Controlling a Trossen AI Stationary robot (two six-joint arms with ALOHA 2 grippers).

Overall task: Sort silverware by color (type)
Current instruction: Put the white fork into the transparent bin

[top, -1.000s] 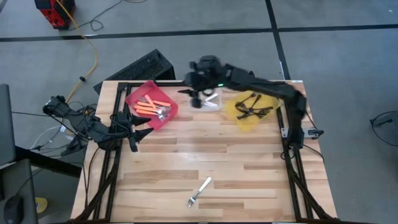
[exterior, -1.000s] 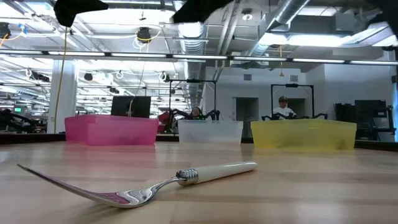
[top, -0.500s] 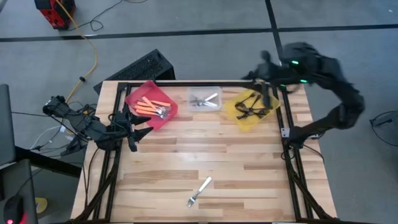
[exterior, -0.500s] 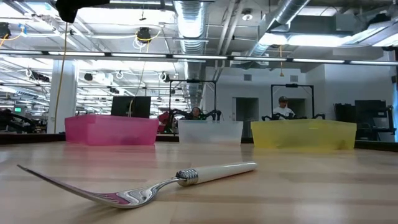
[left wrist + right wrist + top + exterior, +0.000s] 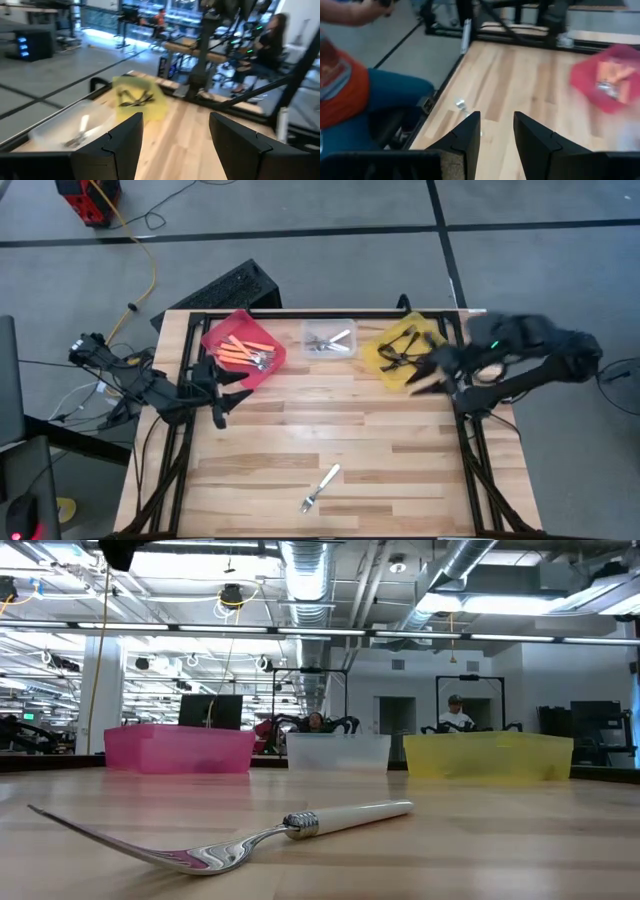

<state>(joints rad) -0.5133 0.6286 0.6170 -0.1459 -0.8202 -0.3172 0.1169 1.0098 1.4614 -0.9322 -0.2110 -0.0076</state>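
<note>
our right gripper [image 5: 432, 377] has swung away from over the clear bin [image 5: 329, 340], past the yellow bin [image 5: 402, 357], and now moves high above the table's right edge, just beside that yellow bin. its jaws stand narrowly apart with nothing between them. we judge the drop into the clear bin is done and this arm is pulling back, so the next pick is open.

the left gripper [image 5: 222, 385] waits at the table's left edge, jaws wide and empty, with the red bin [image 5: 243, 348] just ahead of its tips.

one piece of silverware is not yet sorted: the white-handled fork [image 5: 320, 487] lies alone on the bare wood, well apart from both sets of jaws and from all three bins. in the low view it rests on its back, tines curved up off the boards [image 5: 230, 837]. we judge it belongs in the clear bin.

in the bins: the red one holds the orange-handled forks [image 5: 240, 351]; the clear one, between the other two, holds the silver forks [image 5: 328, 341]; the yellow one holds the black forks [image 5: 400, 351]. we cannot count the pieces in any bin.
</note>
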